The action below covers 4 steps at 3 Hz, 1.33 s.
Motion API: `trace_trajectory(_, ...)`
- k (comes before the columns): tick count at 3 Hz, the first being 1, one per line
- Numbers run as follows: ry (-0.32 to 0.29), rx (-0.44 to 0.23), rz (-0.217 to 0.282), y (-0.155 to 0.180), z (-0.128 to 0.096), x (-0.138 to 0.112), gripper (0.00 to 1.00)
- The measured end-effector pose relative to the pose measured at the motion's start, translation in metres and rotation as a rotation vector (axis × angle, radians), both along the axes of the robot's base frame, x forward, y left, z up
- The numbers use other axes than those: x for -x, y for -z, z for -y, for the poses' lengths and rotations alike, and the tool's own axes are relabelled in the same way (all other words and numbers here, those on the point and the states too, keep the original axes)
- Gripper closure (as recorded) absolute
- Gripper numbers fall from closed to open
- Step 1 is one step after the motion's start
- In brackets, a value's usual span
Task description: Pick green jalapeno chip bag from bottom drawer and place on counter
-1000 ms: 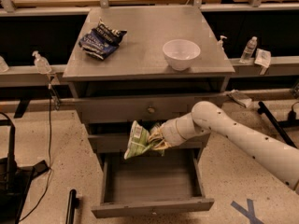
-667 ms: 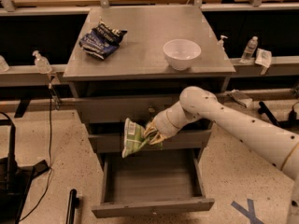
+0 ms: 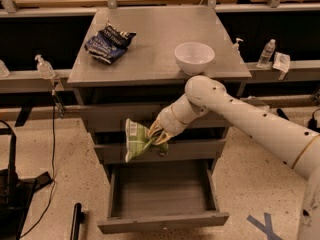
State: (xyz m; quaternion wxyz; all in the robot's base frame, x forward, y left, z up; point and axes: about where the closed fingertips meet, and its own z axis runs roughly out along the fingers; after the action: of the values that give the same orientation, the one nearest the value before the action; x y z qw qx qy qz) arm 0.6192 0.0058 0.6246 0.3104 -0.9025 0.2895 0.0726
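My gripper (image 3: 154,136) is shut on the green jalapeno chip bag (image 3: 135,140), a light-green foil bag with a white label. It holds the bag in the air in front of the two upper drawers, above the open bottom drawer (image 3: 161,193), whose grey inside shows nothing in it. The counter (image 3: 150,54) is the grey cabinet top, higher than the bag. My white arm (image 3: 235,116) comes in from the right and bends at the counter's front edge.
A dark blue chip bag (image 3: 107,41) lies at the counter's back left. A white bowl (image 3: 194,57) stands at its front right, right above my arm's bend. Bottles (image 3: 265,53) stand on side ledges. A black stand (image 3: 10,184) and cables are on the floor at left.
The arm has folded in and risen toward the counter's front edge. The gripper with the bag has moved left and slightly up, clear of the bottom drawer.
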Motion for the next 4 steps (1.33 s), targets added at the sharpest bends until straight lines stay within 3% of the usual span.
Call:
trace_trajectory(2, -0.022, -0.144, 0.009, -0.036, 0.003, 0.003, 1.0)
trace_trajectory(4, -0.041, -0.193, 0.0, -0.072, 0.009, 0.012, 1.0)
